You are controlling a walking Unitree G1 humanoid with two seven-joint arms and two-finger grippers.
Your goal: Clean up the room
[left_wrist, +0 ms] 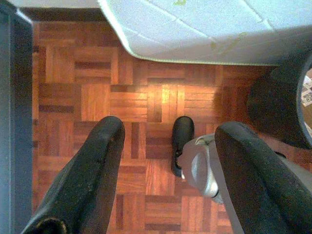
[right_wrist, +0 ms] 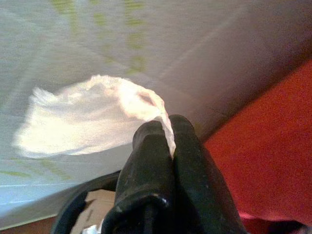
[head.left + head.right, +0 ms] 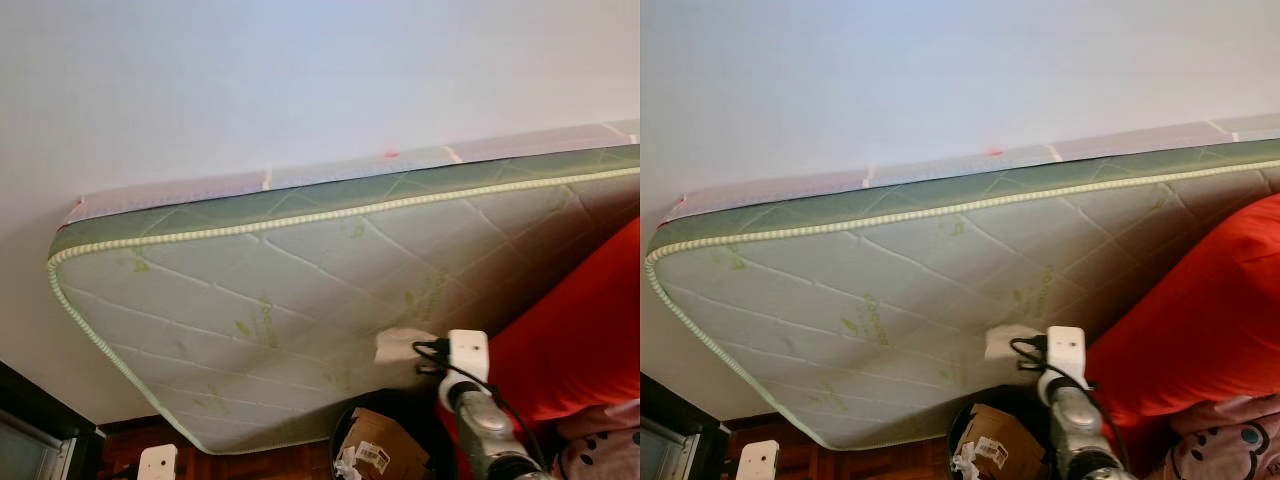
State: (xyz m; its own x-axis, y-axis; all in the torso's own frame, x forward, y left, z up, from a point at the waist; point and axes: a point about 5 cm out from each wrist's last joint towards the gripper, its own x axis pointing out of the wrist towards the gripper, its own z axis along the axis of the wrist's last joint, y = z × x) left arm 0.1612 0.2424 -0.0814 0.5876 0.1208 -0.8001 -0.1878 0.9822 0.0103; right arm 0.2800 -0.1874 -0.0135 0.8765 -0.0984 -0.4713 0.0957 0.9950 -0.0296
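Tissue (image 2: 87, 122), white and crumpled, pinched by one corner in the closed right gripper (image 2: 168, 134), held against the quilted mattress (image 3: 300, 280) above a dark bin (image 3: 400, 440), its rim cut off. Left gripper (image 1: 168, 161) spread apart, empty, over parquet floor (image 1: 146, 102).

Green-leaf quilted mattress (image 3: 300, 290); red bedding (image 3: 580, 340); white tissue (image 2: 83, 122); reddish parquet floor (image 1: 141, 102).

You see a green quilted mattress (image 3: 300, 300) against the white wall (image 3: 250, 80), beside red bedding (image 3: 580, 340) over parquet floor (image 1: 146, 102).
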